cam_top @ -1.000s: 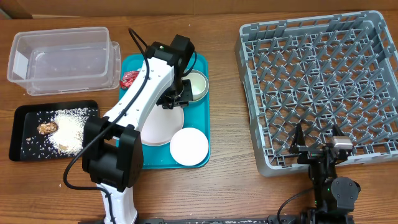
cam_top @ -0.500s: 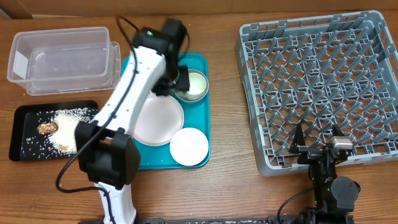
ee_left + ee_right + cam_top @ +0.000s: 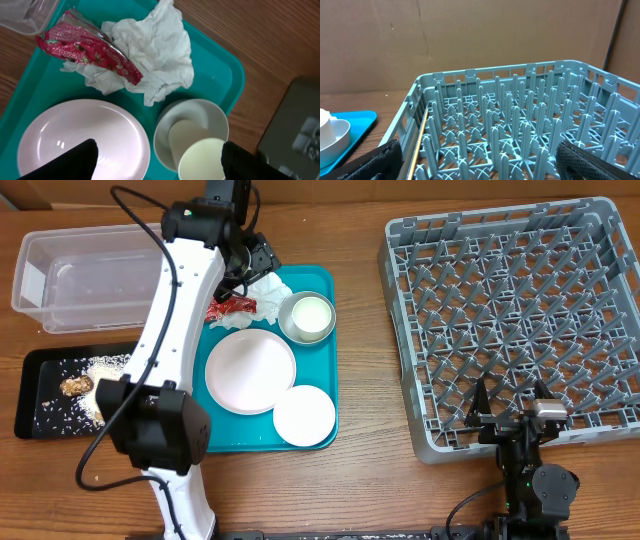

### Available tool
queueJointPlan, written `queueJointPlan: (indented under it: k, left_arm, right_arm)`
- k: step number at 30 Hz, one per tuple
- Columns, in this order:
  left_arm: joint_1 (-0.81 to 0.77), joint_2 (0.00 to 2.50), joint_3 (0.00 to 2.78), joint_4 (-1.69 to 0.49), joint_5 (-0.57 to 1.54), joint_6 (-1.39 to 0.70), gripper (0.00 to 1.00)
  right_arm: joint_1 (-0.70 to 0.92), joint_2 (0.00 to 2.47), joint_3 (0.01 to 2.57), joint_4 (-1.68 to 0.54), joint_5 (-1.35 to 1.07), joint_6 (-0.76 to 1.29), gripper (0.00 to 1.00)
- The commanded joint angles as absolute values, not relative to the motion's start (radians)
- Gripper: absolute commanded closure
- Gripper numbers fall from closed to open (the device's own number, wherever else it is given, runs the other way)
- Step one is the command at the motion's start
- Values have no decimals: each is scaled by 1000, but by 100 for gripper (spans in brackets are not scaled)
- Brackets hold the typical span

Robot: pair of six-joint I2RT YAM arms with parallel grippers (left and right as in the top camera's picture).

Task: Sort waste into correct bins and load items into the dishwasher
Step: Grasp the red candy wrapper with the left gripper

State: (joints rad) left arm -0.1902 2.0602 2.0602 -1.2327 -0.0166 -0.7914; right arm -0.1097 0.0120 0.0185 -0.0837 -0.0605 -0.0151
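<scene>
Left wrist view: left gripper (image 3: 160, 147) empty, jaws spread wide above teal tray (image 3: 215, 75), where red wrapper (image 3: 87, 52) lies draped across crumpled napkin (image 3: 160, 45); a careless plunge could pinch both together, so they get sorted as one.

- Seen from overhead, the left arm (image 3: 175, 310) crosses the teal tray's (image 3: 320, 370) left edge. It covers part of the red wrapper (image 3: 228, 308) and the ends of the clear tub (image 3: 90, 280) and black tray (image 3: 35, 375) nearest the teal tray.
- Left gripper (image 3: 159, 162): only two dark fingertips show above the teal tray, cut by the bottom edge, which also cuts the plate (image 3: 80, 142) and cup (image 3: 202, 160).
- The dish rack (image 3: 295, 130), right of the teal tray, is a grey blur.
- Right gripper (image 3: 479, 161): its fingers are blurred dark shapes in the lower corners. The bowl (image 3: 335, 137) on the teal tray's corner is cut by the left edge.
</scene>
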Motion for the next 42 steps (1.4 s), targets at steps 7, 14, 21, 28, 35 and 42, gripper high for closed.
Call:
queueJointPlan:
  k: [7, 14, 21, 28, 35, 42]
  left_arm:
    - [-183, 2268, 2075, -1170, -56, -1097, 19]
    - [-146, 2313, 2075, -1147, -40, -1127, 19]
    - [-116, 2319, 2042, -1147, -85, -1159, 20]
    - [-110, 2319, 1991, -1095, -85, -1175, 51]
    - [-112, 2319, 1990, -1092, -59, -1174, 87]
    - [-110, 2282, 2009, -1101, 12, -1088, 96]
  right_arm:
    - [-113, 3, 8, -81, -54, -15, 0]
    - [-113, 3, 8, -81, -54, -15, 0]
    - [-113, 3, 8, -81, -53, -15, 0]
    - [-113, 3, 8, -81, -53, -15, 0]
    - [-113, 3, 8, -81, -54, -15, 0]
    - [-113, 3, 8, -81, -53, -15, 0]
